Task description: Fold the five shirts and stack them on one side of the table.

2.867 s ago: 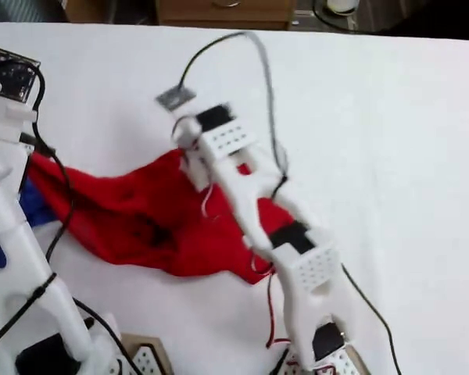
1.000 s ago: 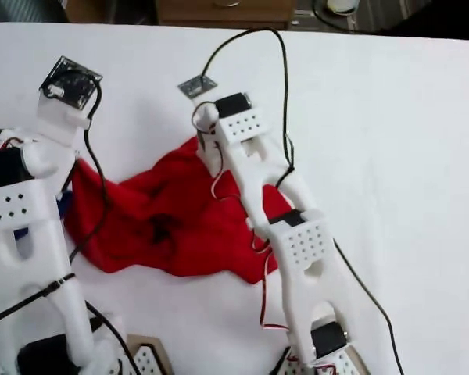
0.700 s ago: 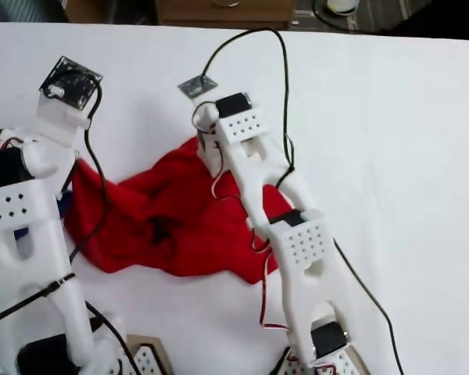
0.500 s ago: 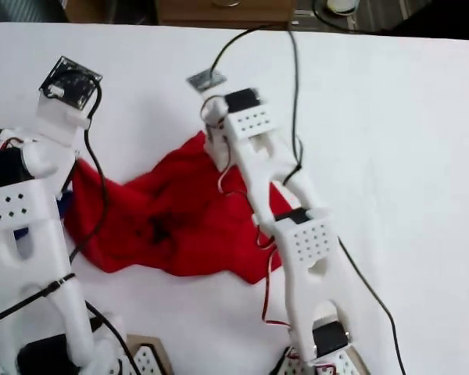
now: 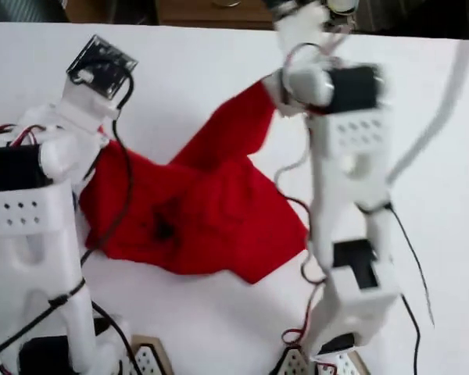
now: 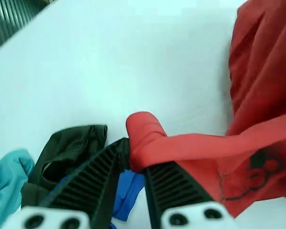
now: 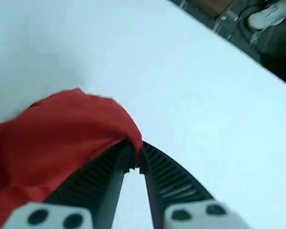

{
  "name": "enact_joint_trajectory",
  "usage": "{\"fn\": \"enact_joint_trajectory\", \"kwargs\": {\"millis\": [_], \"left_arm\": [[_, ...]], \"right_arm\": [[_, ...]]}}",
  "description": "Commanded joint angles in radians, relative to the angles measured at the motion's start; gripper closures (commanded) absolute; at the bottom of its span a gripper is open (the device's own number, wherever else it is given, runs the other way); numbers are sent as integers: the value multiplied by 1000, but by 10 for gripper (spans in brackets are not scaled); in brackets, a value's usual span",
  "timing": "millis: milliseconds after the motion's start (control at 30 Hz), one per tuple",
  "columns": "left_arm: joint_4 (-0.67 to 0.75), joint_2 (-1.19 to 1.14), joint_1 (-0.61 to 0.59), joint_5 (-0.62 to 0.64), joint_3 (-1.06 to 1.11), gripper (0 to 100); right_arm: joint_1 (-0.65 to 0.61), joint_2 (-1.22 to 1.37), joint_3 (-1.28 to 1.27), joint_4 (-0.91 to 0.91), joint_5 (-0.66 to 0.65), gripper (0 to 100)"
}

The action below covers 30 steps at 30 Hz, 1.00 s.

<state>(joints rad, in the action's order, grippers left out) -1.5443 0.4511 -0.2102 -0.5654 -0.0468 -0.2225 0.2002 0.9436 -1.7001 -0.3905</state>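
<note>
red shirt [image 5: 211, 226], soft rumpled cloth, white table [image 5: 219, 62]

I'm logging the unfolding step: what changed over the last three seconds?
The right pincer, shut on a corner of the red shirt, swung up and toward the far edge of the table, drawing that corner out into a strip. The left pincer, shut on the opposite end, shifted slightly the same way. The shirt's bulk stayed where it lay.
</note>
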Motion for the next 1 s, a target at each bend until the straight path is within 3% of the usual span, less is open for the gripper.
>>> {"fn": "enact_joint_trajectory", "kwargs": {"millis": [0,200,400,667,833,967], "left_arm": [[-68,29,74,52,-165,973],[-189,29,150,127,-423,973],[-233,31,144,132,-631,973],[-226,31,29,132,-671,973],[-195,31,-61,152,-676,973],[-190,31,-68,184,-671,973]], "right_arm": [[50,-186,3,-7,-8,977],[82,-389,11,-5,-95,977],[189,-544,12,54,-106,977],[317,-578,3,203,-95,977],[337,-518,3,206,-95,977],[332,-476,3,206,-95,977]]}}
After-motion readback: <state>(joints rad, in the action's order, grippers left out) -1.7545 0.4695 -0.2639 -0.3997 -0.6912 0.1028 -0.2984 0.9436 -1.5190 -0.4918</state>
